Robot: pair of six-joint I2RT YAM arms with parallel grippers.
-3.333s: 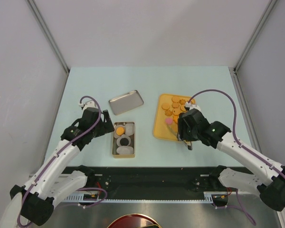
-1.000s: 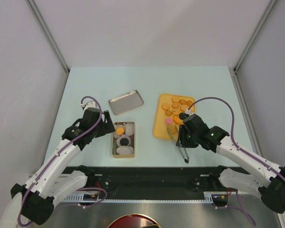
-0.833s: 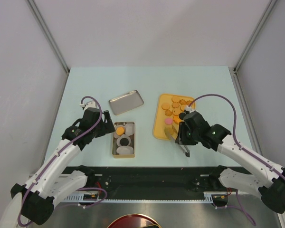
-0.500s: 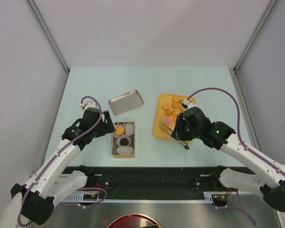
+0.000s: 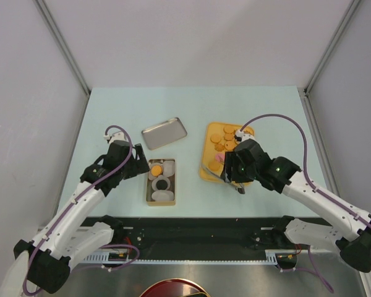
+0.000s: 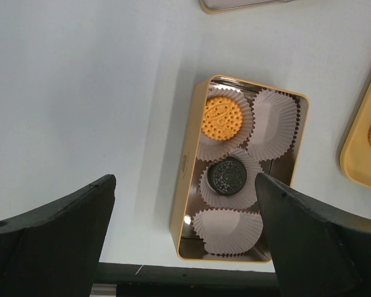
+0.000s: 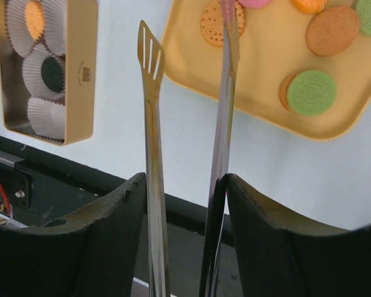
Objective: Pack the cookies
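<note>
Cookies (image 5: 226, 138) lie on an orange tray (image 5: 205, 167); the right wrist view shows a green one (image 7: 308, 91), orange-brown ones (image 7: 332, 30) and a pink one (image 7: 255, 2). A gold tin (image 5: 161, 181) holds white paper cups, with an orange cookie (image 6: 222, 117) and a black cookie (image 6: 228, 177) in two of them. My right gripper (image 5: 238, 176) (image 7: 185, 179) is half open, holding metal tongs (image 7: 149, 93). The tong arms are spread, one tip over the tray's near-left edge by an orange cookie (image 7: 209, 21). My left gripper (image 5: 139, 166) (image 6: 184, 182) is open and empty above the tin.
A silver tin lid (image 5: 164, 133) lies behind the tin, left of the tray. The black front rail (image 5: 191, 230) runs along the table's near edge. Grey walls stand on the left and right.
My right gripper has moved the tongs slightly up and left, with their tips still at the tray's near-left part. The left arm has not moved.
</note>
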